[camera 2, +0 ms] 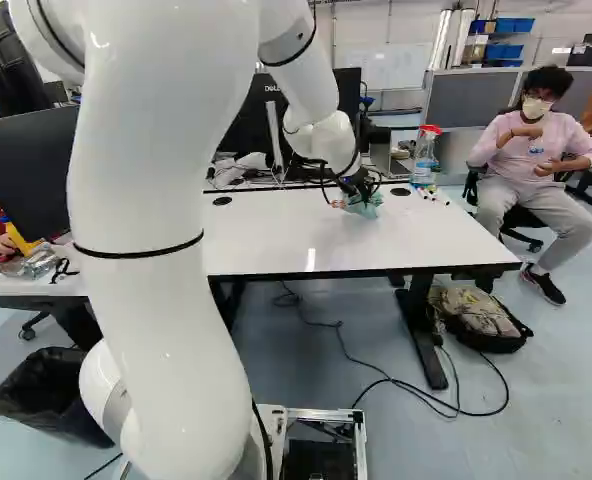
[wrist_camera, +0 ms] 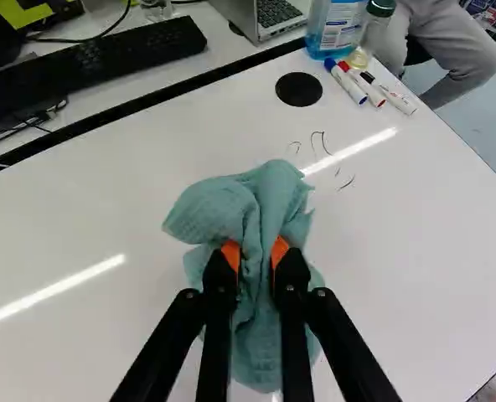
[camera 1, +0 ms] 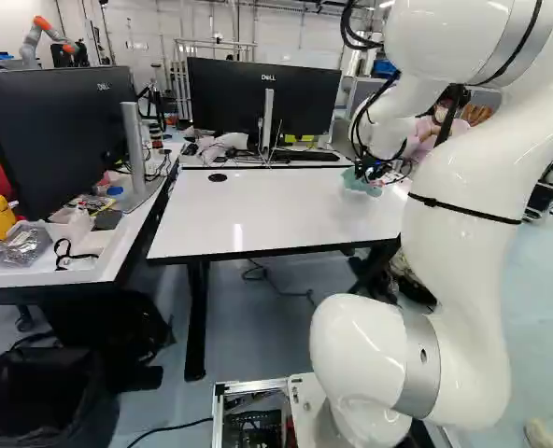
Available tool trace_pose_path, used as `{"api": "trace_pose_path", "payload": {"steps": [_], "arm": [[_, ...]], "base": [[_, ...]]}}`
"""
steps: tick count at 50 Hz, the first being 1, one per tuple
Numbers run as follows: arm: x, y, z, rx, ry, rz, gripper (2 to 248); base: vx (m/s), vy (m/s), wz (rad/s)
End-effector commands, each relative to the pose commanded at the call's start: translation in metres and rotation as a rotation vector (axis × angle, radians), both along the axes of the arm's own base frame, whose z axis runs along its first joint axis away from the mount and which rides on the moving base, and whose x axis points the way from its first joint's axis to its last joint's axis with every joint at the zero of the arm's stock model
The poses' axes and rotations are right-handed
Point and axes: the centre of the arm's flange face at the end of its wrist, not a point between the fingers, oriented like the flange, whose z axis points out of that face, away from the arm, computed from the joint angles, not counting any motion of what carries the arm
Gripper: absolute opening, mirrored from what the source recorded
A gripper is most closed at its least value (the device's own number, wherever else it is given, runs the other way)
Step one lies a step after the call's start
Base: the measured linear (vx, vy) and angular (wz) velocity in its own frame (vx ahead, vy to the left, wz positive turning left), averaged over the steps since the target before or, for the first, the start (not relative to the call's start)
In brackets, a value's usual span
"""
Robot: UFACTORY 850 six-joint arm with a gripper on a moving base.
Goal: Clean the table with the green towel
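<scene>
In the right base view my gripper (camera 2: 358, 186) is low over the white table (camera 2: 266, 235), at its far side, with the green towel (camera 2: 364, 206) under it. The wrist view shows the gripper (wrist_camera: 255, 255) shut on the bunched towel (wrist_camera: 269, 201), its orange pads pressing from both sides. Folds of cloth spread ahead of and beneath the fingers, held above the tabletop (wrist_camera: 382, 276). A few thin dark marks (wrist_camera: 319, 144) lie on the table ahead of the towel.
Markers (wrist_camera: 369, 88), a blue spray bottle (wrist_camera: 336, 29) and a black round cap (wrist_camera: 298, 89) are past the marks. A keyboard (wrist_camera: 89, 54) and laptop (wrist_camera: 265, 17) stand beyond the far edge. A seated person is right of the table; monitors (camera 1: 262, 98) stand behind.
</scene>
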Motion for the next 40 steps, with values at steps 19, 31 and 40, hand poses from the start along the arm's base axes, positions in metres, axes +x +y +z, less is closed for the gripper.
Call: {"api": "trace_pose_path", "payload": {"steps": [19, 31, 40], "arm": [[0.007, -0.004, -0.021, -0.001, -0.001, -0.001, 59], [0.011, -0.005, -0.035, 0.009, 0.019, -0.001, 59], [0.011, -0.005, -0.035, 0.009, 0.019, -0.001, 59]], "base": [[0.0, 0.0, 0.0], [0.0, 0.0, 0.0], [0.0, 0.0, 0.0]]}}
